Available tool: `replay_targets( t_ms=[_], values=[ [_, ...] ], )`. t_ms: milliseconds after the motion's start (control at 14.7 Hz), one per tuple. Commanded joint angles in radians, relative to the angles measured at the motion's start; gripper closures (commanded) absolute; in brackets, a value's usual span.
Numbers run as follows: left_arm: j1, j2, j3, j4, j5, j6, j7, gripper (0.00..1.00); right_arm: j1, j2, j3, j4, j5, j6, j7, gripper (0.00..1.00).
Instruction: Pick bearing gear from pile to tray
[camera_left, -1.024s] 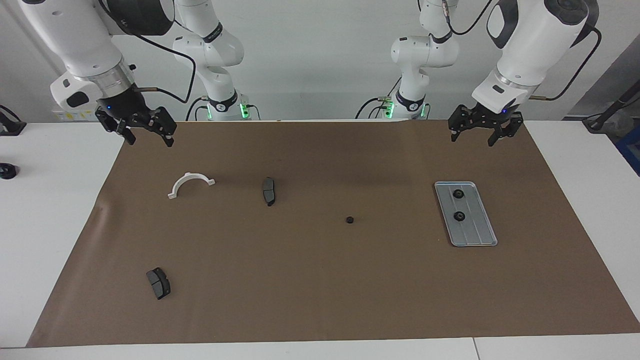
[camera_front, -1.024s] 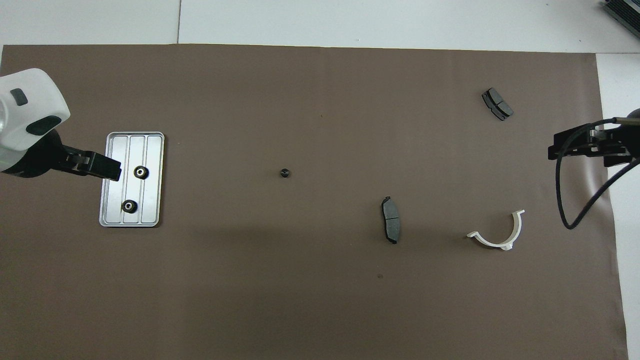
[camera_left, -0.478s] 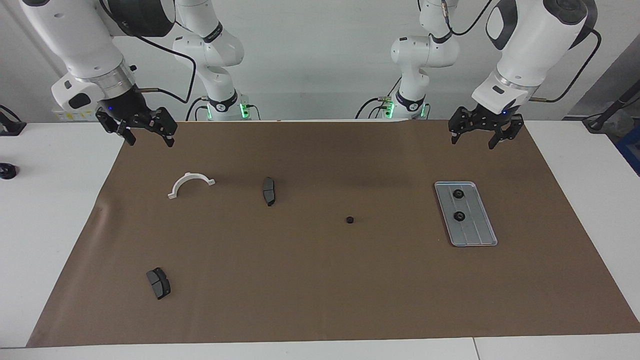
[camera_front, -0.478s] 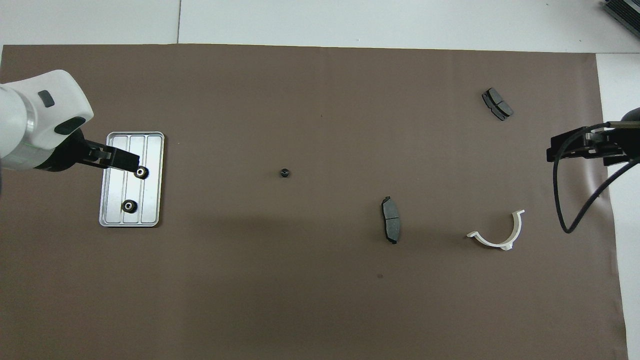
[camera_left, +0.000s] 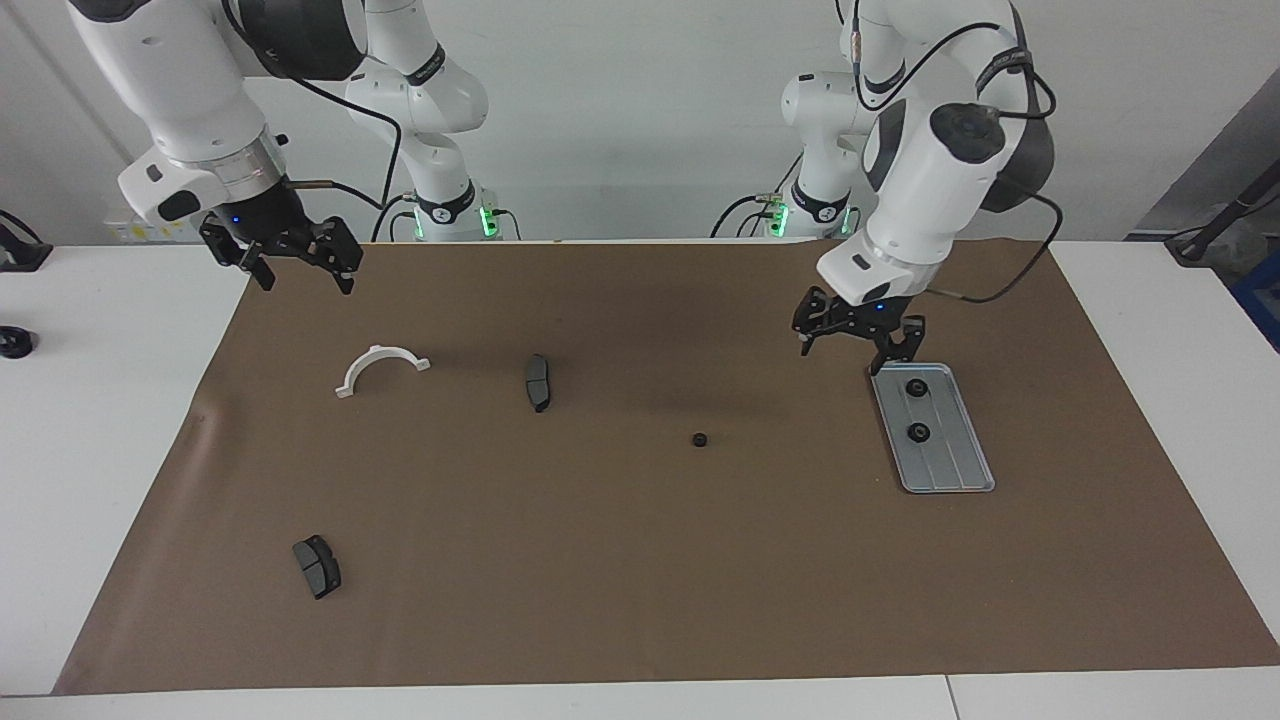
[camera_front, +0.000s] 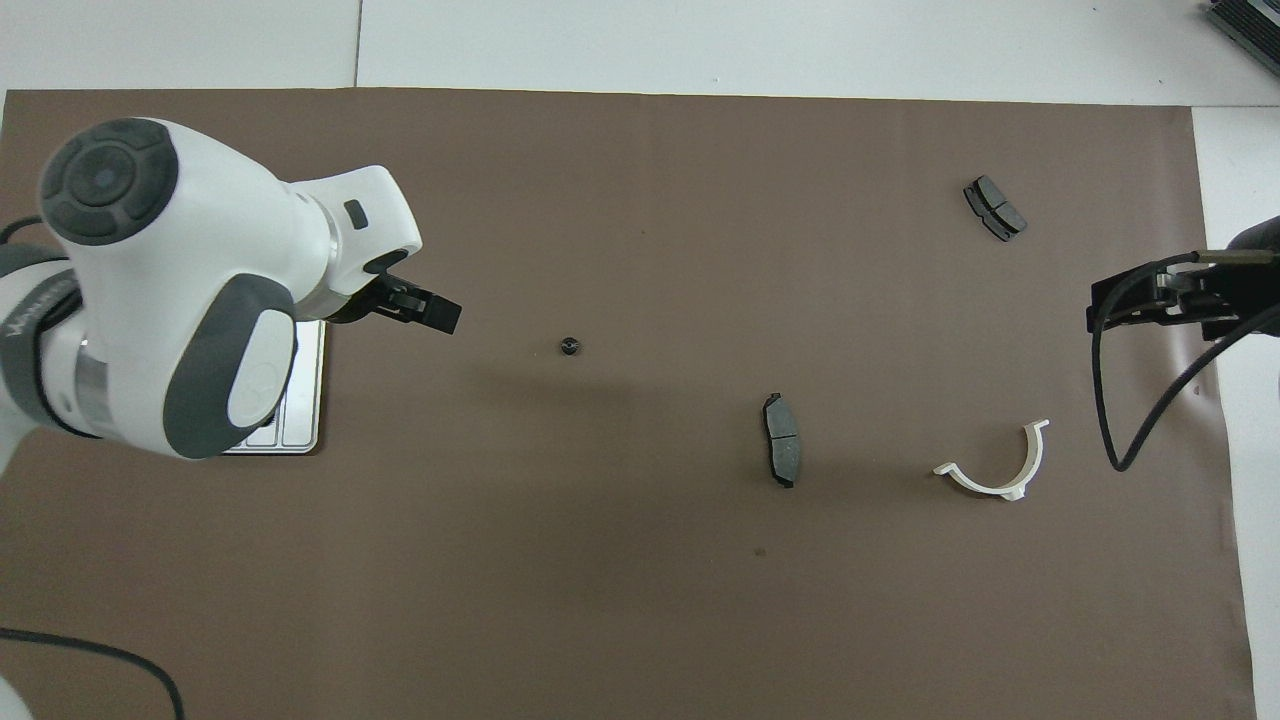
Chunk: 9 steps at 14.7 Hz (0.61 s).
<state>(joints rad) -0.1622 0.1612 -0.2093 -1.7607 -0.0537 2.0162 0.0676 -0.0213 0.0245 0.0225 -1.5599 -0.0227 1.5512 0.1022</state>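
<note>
A small black bearing gear (camera_left: 701, 439) lies alone on the brown mat near the table's middle; it also shows in the overhead view (camera_front: 569, 347). The silver tray (camera_left: 950, 466) lies toward the left arm's end and holds two black gears (camera_left: 915, 388) (camera_left: 917, 432). In the overhead view my left arm hides most of the tray (camera_front: 302, 425). My left gripper (camera_left: 850, 350) (camera_front: 428, 311) is open and empty, low over the mat beside the tray's side toward the table's middle. My right gripper (camera_left: 300, 275) (camera_front: 1165, 300) is open and empty, waiting over the mat's edge at the right arm's end.
A white half-ring bracket (camera_left: 364, 361) (camera_front: 985, 486) and a dark brake pad (camera_left: 538, 382) (camera_front: 781, 453) lie toward the right arm's end. A second brake pad (camera_left: 317, 566) (camera_front: 994, 208) lies farther from the robots. A small black object (camera_left: 12, 343) sits on the white table.
My left arm has swung down and toward the table's middle, from over the mat's corner to beside the tray, now covering the tray from above. The right arm has barely moved.
</note>
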Motion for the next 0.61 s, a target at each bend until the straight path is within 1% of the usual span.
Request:
replay_targets(
  t_ms=[0,136,205,273,341,409,546],
  values=[
    [0.000,0.069,-0.062,0.009,0.003,0.070,-0.086,0.00,-0.012,-0.014,0.004,0.027,0.012,-0.022,0.025,0.00],
    [-0.006,0.145,-0.068,0.024,0.006,0.145,-0.092,0.00,-0.017,-0.029,-0.004,0.029,0.012,-0.026,0.021,0.00],
    [-0.008,0.184,-0.087,0.035,0.018,0.168,-0.095,0.00,-0.017,-0.052,-0.007,0.018,0.014,-0.036,0.019,0.00],
    [-0.008,0.217,-0.116,0.050,0.062,0.186,-0.118,0.00,-0.016,-0.075,-0.007,-0.009,0.014,-0.051,0.021,0.00],
    [-0.008,0.245,-0.143,0.056,0.133,0.209,-0.165,0.00,-0.016,-0.109,-0.007,-0.069,0.012,-0.030,0.024,0.00],
    [-0.008,0.273,-0.174,0.053,0.199,0.246,-0.225,0.00,-0.016,-0.126,-0.009,-0.104,0.012,0.012,0.027,0.00],
    [-0.008,0.316,-0.214,0.044,0.228,0.291,-0.302,0.00,-0.016,-0.127,-0.009,-0.103,0.012,0.024,0.025,0.00]
  ],
)
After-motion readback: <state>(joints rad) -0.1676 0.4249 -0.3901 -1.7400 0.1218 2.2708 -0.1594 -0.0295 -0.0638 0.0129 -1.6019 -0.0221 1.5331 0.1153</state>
